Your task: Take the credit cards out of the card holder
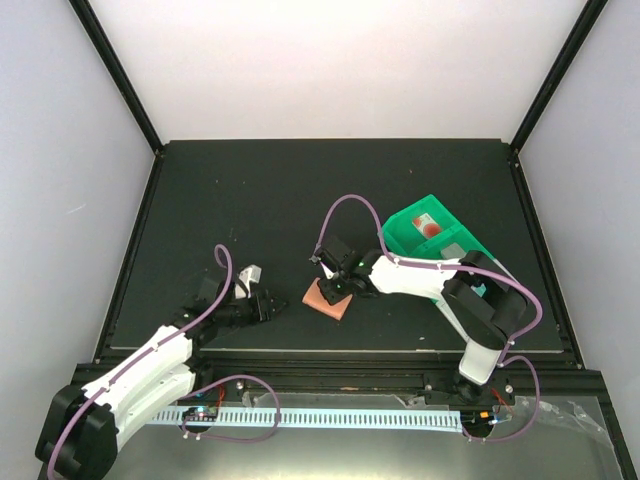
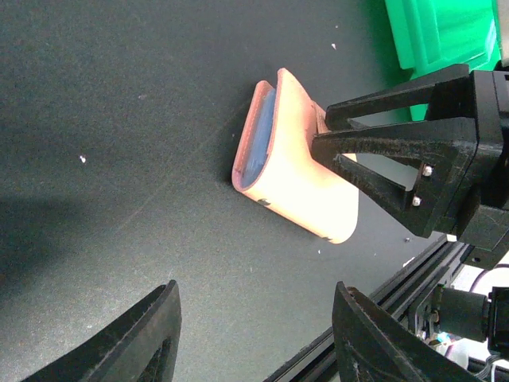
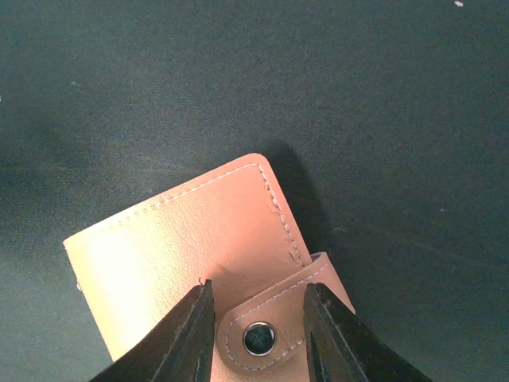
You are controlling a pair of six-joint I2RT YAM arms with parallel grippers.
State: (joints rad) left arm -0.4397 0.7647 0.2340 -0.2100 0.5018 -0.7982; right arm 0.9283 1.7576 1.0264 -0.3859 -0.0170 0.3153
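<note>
The card holder (image 1: 328, 299) is a salmon-orange folded wallet lying near the table's front edge. It also shows in the left wrist view (image 2: 298, 183) and the right wrist view (image 3: 183, 247). A pale blue inner edge (image 2: 256, 147) shows in its slightly gaping side. The credit cards are hidden. My right gripper (image 1: 337, 285) is down at the wallet, its jaws partly open on either side of the snap tab (image 3: 274, 330); it also shows in its own view (image 3: 256, 290). My left gripper (image 1: 268, 303) is open and empty just left of the wallet, seen also in its own view (image 2: 254, 298).
A green plastic bin (image 1: 440, 240) stands right of the wallet, under my right arm, with a small white and red item inside. The table's black front rail (image 2: 382, 294) runs close to the wallet.
</note>
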